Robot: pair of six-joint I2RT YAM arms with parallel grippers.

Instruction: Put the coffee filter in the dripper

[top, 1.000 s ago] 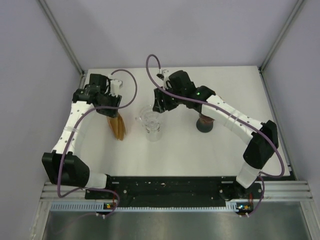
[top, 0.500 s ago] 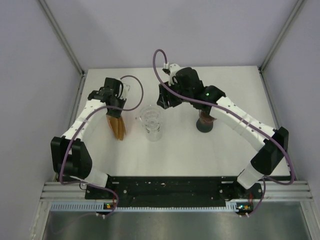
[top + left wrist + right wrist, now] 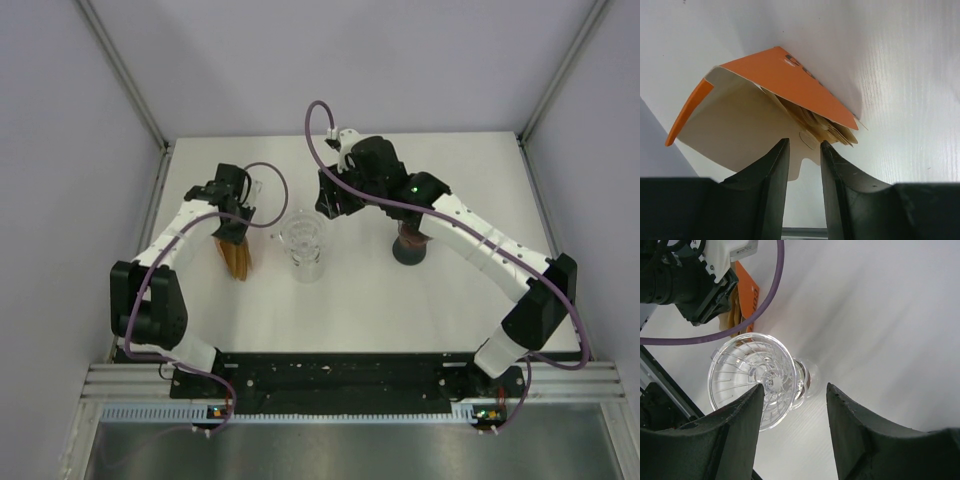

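The clear glass dripper [image 3: 303,242] stands at the table's middle, on a clear base; it also shows in the right wrist view [image 3: 751,381]. An orange filter box [image 3: 237,258] lies left of it with its flap open, and tan paper filters [image 3: 832,129] stick out of it. My left gripper [image 3: 232,220] hovers over the box's far end. Its jaws [image 3: 804,150] are slightly apart and hold nothing, and the box's flap tab shows behind them. My right gripper [image 3: 328,208] is partly open and empty just behind the dripper, as the right wrist view [image 3: 794,390] also shows.
A dark brown round object [image 3: 410,246] stands right of the dripper, partly under my right arm. Grey walls close in the white table [image 3: 360,310] on the left, back and right. The left arm's purple cable [image 3: 771,285] loops near the box.
My left gripper has moved down, over the filter box. My right gripper drew back a little from the dripper and then held still.
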